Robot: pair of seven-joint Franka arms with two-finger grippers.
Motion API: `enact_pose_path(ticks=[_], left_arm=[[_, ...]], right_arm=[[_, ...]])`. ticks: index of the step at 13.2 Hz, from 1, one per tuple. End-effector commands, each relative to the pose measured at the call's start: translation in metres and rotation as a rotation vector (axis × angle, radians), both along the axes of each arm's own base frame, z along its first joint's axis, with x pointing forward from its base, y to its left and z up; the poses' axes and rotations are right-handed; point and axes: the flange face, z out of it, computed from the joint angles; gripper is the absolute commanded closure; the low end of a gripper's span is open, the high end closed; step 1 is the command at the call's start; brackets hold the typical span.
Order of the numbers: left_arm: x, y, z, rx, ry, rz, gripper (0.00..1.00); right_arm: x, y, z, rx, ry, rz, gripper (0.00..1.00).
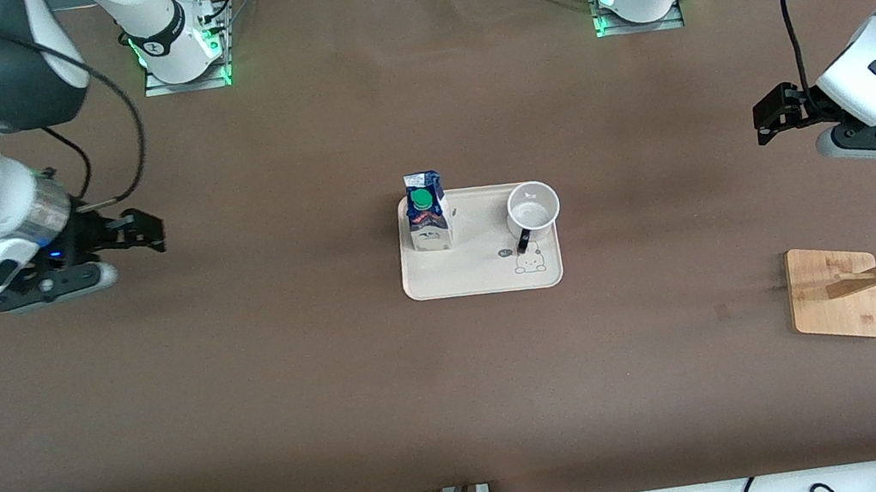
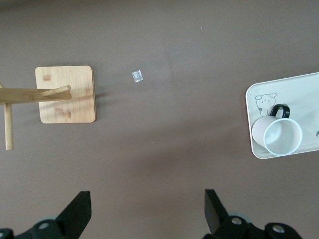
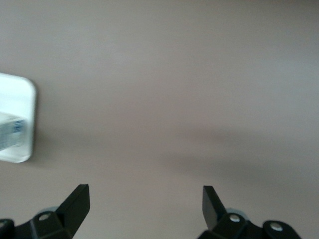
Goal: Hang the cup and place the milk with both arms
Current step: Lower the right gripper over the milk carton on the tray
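The white cup (image 1: 532, 208) with a black handle stands upright on a cream tray (image 1: 482, 278) at mid-table. The milk carton (image 1: 427, 211), blue top and green cap, stands on the same tray toward the right arm's end. My left gripper (image 1: 763, 121) is open and empty over bare table toward the left arm's end. Its wrist view shows the open gripper (image 2: 148, 209), the cup (image 2: 279, 137) and the tray (image 2: 259, 94). My right gripper (image 1: 151, 228) is open and empty over bare table toward the right arm's end. Its wrist view shows the gripper (image 3: 145, 204), the tray's corner (image 3: 22, 99) and the carton's edge (image 3: 11, 130).
A wooden peg rack on a square bamboo base (image 1: 836, 293) stands toward the left arm's end, nearer to the front camera than the tray; it also shows in the left wrist view (image 2: 66, 94). A small scrap (image 2: 137, 75) lies on the brown table. Cables run along the table's front edge.
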Motion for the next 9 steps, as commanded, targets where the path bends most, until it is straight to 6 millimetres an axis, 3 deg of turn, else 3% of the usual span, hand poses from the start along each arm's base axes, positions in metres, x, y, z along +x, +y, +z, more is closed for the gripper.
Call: enact_pose_path(ticks=[1,4,6,9], left_arm=[[0.002,-0.001,0.006,-0.015,0.006,-0.01,0.0],[0.002,-0.001,0.006,-0.015,0.006,-0.008,0.0],[0.002,-0.001,0.006,-0.015,0.006,-0.01,0.0],[0.002,-0.002,0.006,-0.017,0.007,-0.01,0.0]], right_arm=[[-0.012,0.082,0.002,0.088,0.018,-0.092,0.0],[-0.027,0.196,-0.011,0.106,0.002,-0.192,0.0],[-0.037,0.244,-0.026,0.105,0.006,-0.248,0.0],[-0.056,0.296,-0.062,0.07,-0.035,-0.268,0.0]])
